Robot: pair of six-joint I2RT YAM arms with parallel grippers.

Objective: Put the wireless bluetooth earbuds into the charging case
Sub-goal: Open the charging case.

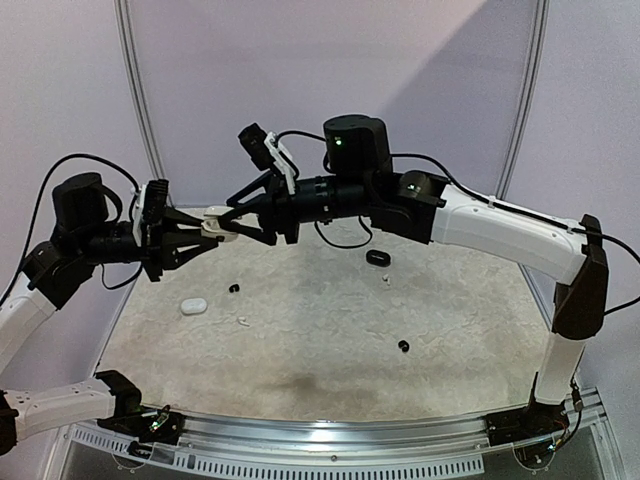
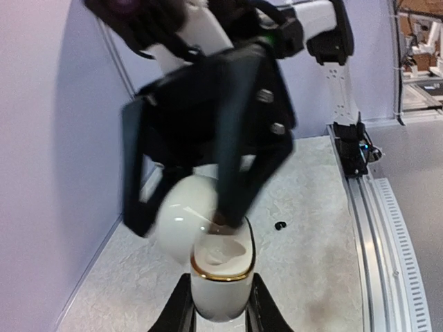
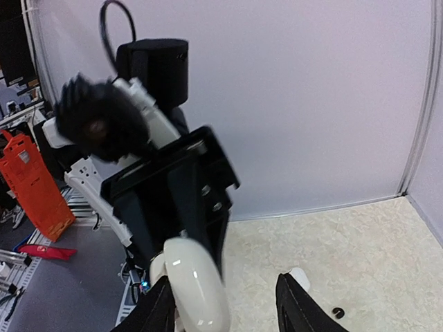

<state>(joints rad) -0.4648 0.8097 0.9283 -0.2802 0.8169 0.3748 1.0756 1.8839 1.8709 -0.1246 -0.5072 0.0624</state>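
While L fingers (image 2: 178, 310) clamp glossy white oval case (image 2: 220, 290), R fingers (image 3: 294, 308) straddle it, half open.

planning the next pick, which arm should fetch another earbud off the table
Right. The left gripper is shut on the open white case, held in mid-air. The right gripper has open, seemingly empty jaws, so it is freer to fetch the black earbud.

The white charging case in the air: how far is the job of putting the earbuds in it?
Done: the left gripper holds the charging case lifted, lid open. In hand: the open right gripper is at its mouth; I cannot tell whether an earbud is inside. Left: two black earbuds lie on the table.
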